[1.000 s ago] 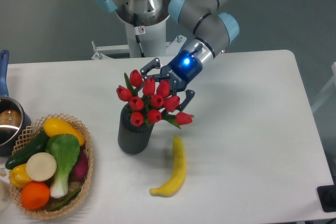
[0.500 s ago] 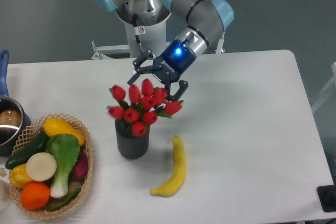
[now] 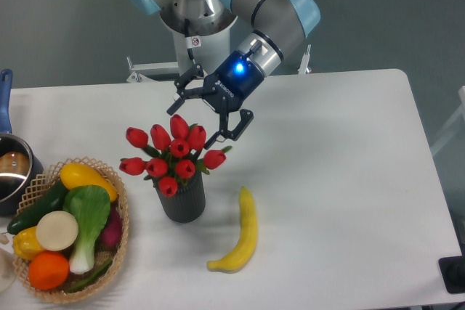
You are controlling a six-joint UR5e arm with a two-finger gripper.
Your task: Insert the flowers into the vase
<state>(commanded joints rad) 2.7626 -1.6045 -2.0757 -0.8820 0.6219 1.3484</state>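
Observation:
The flowers [image 3: 171, 154], a bunch of red tulips with green stems, stand with their stems in the vase [image 3: 181, 200], a dark grey ribbed cylinder on the white table. The blooms lean out to the left over the vase's mouth. My gripper [image 3: 208, 115] is open just above and to the right of the bunch. Its fingers straddle the top blooms, and I cannot tell whether they touch them. The stems inside the vase are hidden.
A yellow banana [image 3: 240, 234] lies right of the vase. A wicker basket [image 3: 120, 231] of vegetables and fruit sits at the front left, with a blue-handled metal pot [image 3: 10, 173] behind it. A black object [image 3: 454, 274] is at the table's front right corner.
The gripper has moved up and to the left. The bunch has swung from leaning right to leaning left, and the vase has shifted slightly and stands more upright.

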